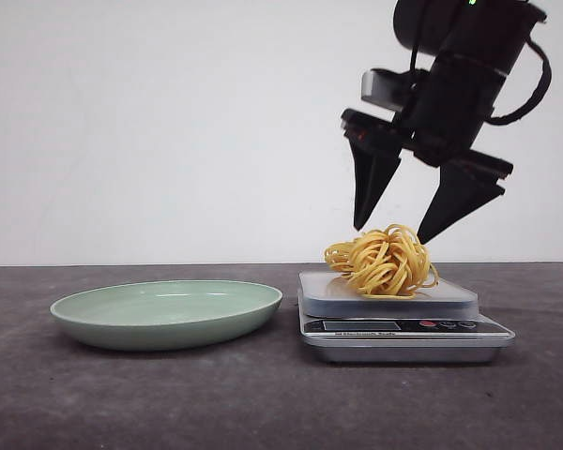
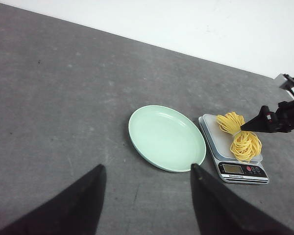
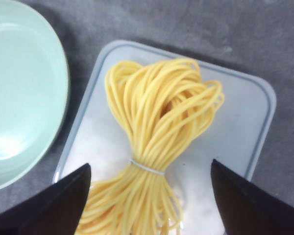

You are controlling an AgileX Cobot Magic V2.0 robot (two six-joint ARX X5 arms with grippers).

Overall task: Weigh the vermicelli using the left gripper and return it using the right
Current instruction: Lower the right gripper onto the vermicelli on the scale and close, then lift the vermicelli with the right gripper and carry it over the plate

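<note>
The vermicelli (image 1: pixel 385 261), a golden-yellow clump of looping strands tied with a thin band, lies on the platform of a small kitchen scale (image 1: pixel 403 328). My right gripper (image 1: pixel 390 234) hangs open just above it, one black pointed finger on either side, touching nothing. The right wrist view shows the vermicelli (image 3: pixel 157 137) between the open right gripper (image 3: pixel 150 163). My left gripper (image 2: pixel 147 166) is open and empty, high over the table, well away from the vermicelli (image 2: pixel 242 137). The left gripper is out of the front view.
An empty pale green plate (image 1: pixel 169 314) sits on the dark grey table just left of the scale, nearly touching it; it also shows in the left wrist view (image 2: pixel 166 137) and the right wrist view (image 3: pixel 19 88). A white wall stands behind.
</note>
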